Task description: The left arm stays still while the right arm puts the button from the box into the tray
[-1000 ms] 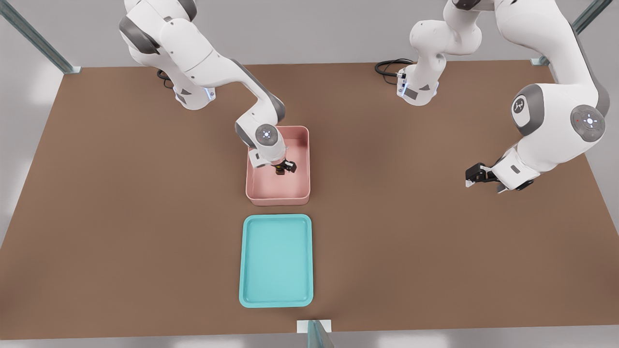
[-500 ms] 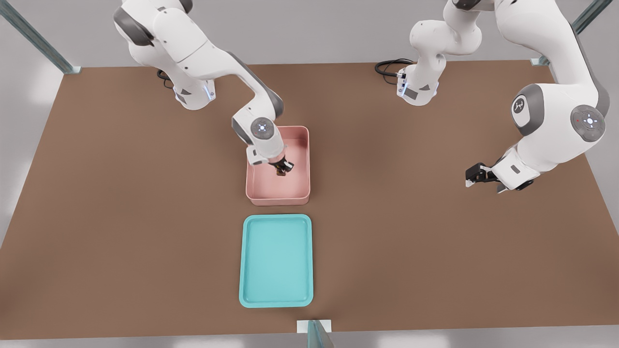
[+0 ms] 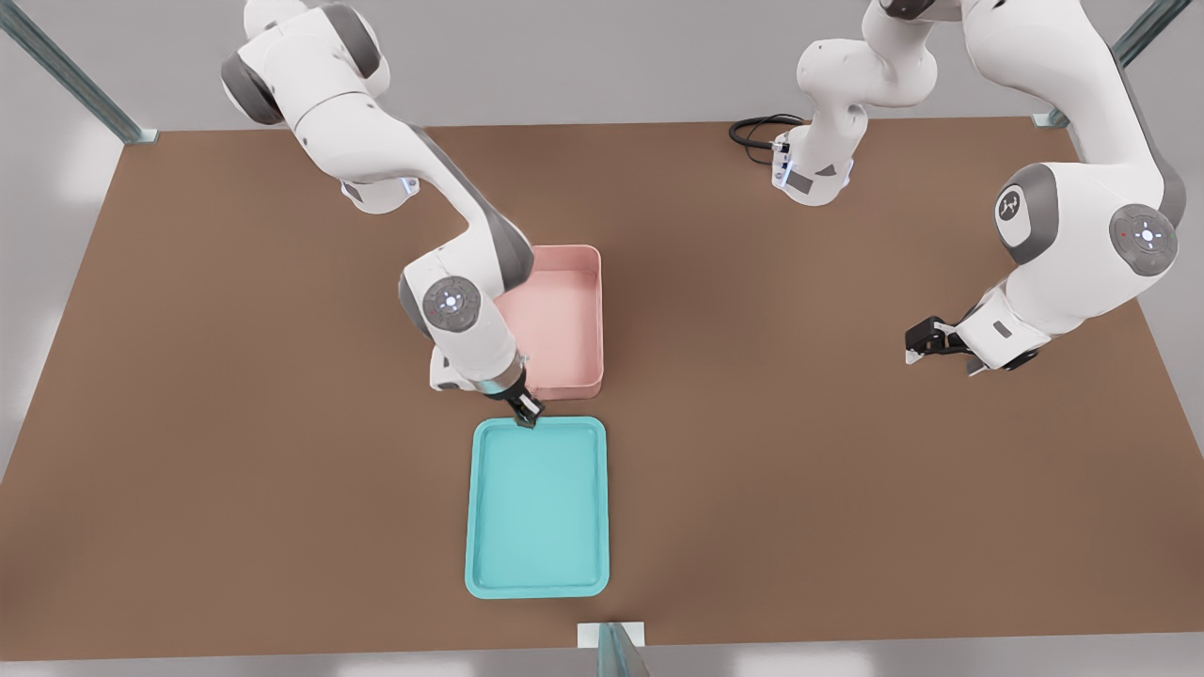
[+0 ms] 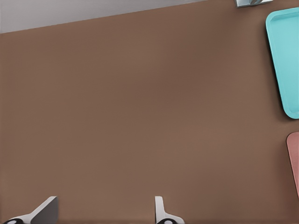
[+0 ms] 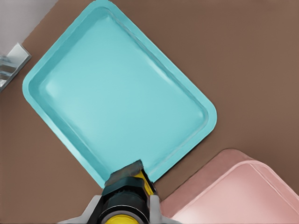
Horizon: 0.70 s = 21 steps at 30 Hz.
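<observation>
I have lifted the button (image 5: 125, 215) out of the box (image 3: 564, 315); my gripper (image 3: 525, 412), apparently clamped on it, now hangs over the tray (image 3: 537, 574) near rim, so release comes next.

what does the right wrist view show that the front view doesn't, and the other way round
Only the right wrist view shows the button, its yellow top clamped in the tool. Only the front view shows the whole right arm, most of the pink box, and the tool above the tray's rim nearest the box. Both show the teal tray with nothing in it, and the brown table.
</observation>
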Available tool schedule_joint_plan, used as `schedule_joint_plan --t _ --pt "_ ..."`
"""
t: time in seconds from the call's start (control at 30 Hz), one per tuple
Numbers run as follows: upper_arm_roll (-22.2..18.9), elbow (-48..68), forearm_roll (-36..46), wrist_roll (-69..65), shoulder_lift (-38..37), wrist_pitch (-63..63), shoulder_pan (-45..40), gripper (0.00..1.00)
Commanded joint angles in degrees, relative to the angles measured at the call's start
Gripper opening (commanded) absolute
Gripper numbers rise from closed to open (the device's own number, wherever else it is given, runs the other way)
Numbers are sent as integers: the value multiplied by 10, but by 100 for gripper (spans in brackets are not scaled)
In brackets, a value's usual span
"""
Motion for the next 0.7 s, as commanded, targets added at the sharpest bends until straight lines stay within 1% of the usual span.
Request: schedule_joint_plan --t 0.0,0.1,0.17,0.37,0.53,0.57,0.6,0.67 --pt "-13 67 -2 6 40 -108 0 39" --pt "-25 142 -2 6 101 -108 1 39" --pt "-29 170 -2 9 146 -98 1 39" --pt "-23 202 -2 14 204 -49 5 39" --pt "-26 202 -2 13 210 -35 6 40" --pt "-26 202 -2 9 210 -35 5 81" --pt "-26 202 -2 9 210 -35 5 100" --pt "-27 202 -2 8 209 -35 5 100"
